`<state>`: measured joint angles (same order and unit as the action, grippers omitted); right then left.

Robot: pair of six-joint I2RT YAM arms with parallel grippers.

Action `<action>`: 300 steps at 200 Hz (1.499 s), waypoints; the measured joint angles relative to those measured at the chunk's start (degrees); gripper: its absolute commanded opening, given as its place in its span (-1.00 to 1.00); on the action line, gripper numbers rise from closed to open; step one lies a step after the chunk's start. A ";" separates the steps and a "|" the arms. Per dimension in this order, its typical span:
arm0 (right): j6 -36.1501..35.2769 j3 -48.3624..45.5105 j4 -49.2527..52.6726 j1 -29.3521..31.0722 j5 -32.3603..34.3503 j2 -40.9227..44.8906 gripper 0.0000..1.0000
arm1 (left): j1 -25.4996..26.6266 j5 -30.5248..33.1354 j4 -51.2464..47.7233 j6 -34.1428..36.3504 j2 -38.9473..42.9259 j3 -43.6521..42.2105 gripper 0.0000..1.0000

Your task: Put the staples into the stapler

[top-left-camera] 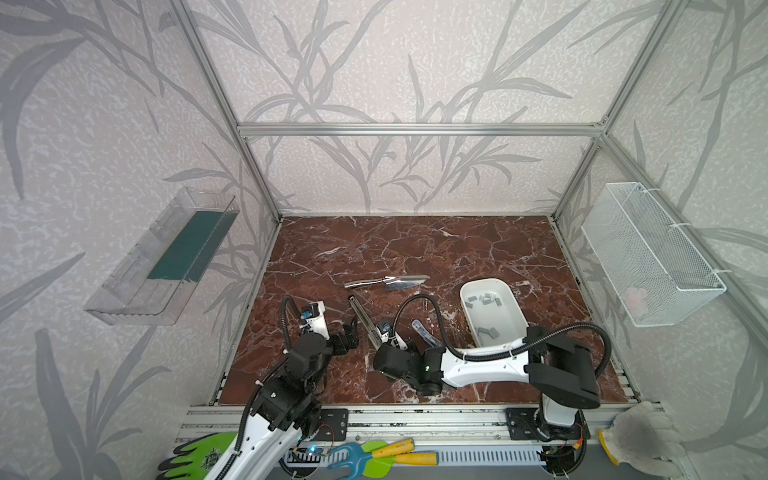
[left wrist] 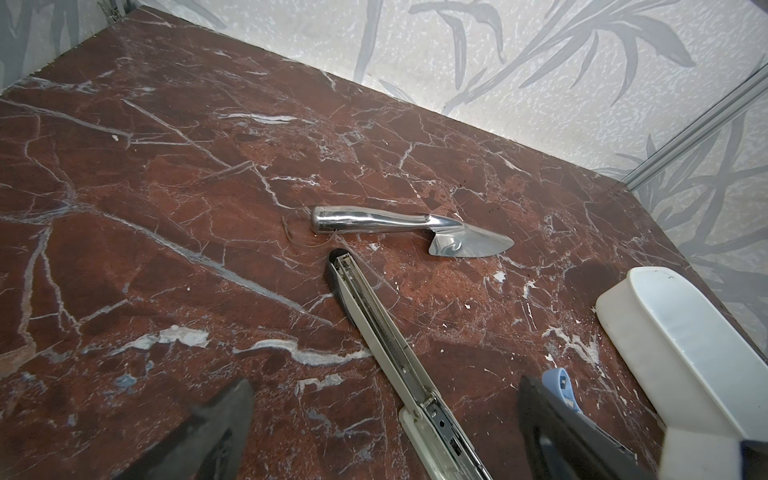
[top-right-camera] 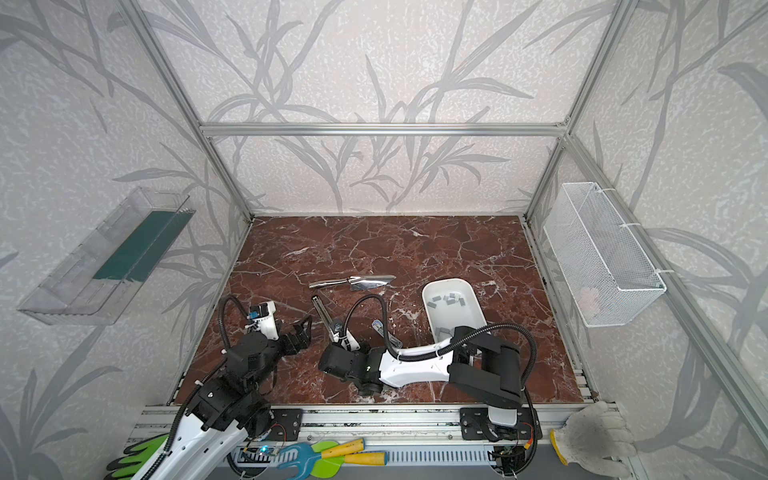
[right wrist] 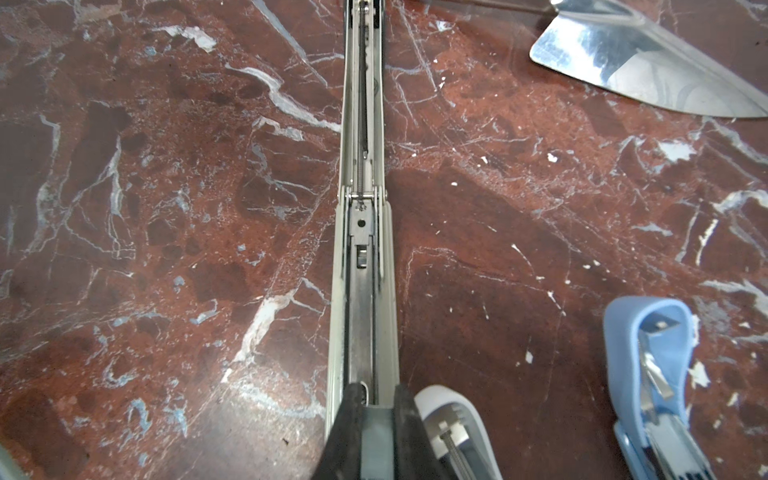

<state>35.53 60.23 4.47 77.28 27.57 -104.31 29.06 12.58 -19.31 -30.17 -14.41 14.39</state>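
Left gripper (top-left-camera: 349, 332) hangs released over the marble table (top-left-camera: 457, 249), its fingers (left wrist: 224, 415) spread wide and holding nothing. Just right of those fingers lies the stapler (top-left-camera: 363, 320), opened out flat, its bare metal channel (right wrist: 361, 124) facing up and pointing away from both grippers. In the left wrist view the stapler runs up between the two spread fingers, and whether either finger touches it cannot be told.

Beyond the stapler's far tip, well clear of all fingers, a shiny trowel (top-left-camera: 386, 282) lies flat on the table.

Right gripper (right wrist: 376, 399) sits at the near end of the stapler, straight over the channel. Its fingers are clenched on a grey staple strip (right wrist: 376, 440), pinched between the pads at the channel's mouth. In both top views the wrist camera hides these fingertips.

To the right of the right fingers a small blue stapler (right wrist: 648, 374) lies open on the table, apart from them. Further right stands a white tray (top-left-camera: 515, 307) with the loose staples (top-left-camera: 485, 299) scattered inside.
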 measured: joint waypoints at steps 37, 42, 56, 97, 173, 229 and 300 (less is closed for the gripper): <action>-0.02 0.02 0.15 0.02 -0.02 0.20 -0.88 | 0.00 0.02 0.00 0.00 -0.02 0.00 0.98; -0.04 0.02 0.26 0.02 -0.02 0.22 -0.88 | 0.00 0.02 0.00 0.00 0.00 0.00 0.98; -0.15 0.02 0.81 0.11 0.02 0.50 -0.88 | 0.00 0.02 0.00 0.00 0.00 0.00 0.98; -0.26 0.02 1.36 0.87 0.48 2.43 -0.88 | 0.00 0.02 0.00 0.00 0.00 0.00 0.98; -0.22 0.02 1.33 1.11 0.39 3.02 -0.88 | 0.00 0.02 0.02 0.00 0.00 0.00 0.98; 0.00 0.02 1.33 1.11 -0.22 2.97 -0.89 | 0.00 0.02 0.02 0.00 0.00 0.00 0.98; -0.02 0.02 1.03 1.11 -0.63 1.57 -0.88 | 0.00 0.04 0.00 0.00 0.00 0.00 0.98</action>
<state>35.51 60.25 5.50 78.39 26.94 -102.74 29.06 12.62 -19.31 -30.17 -14.41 14.39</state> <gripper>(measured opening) 0.131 0.991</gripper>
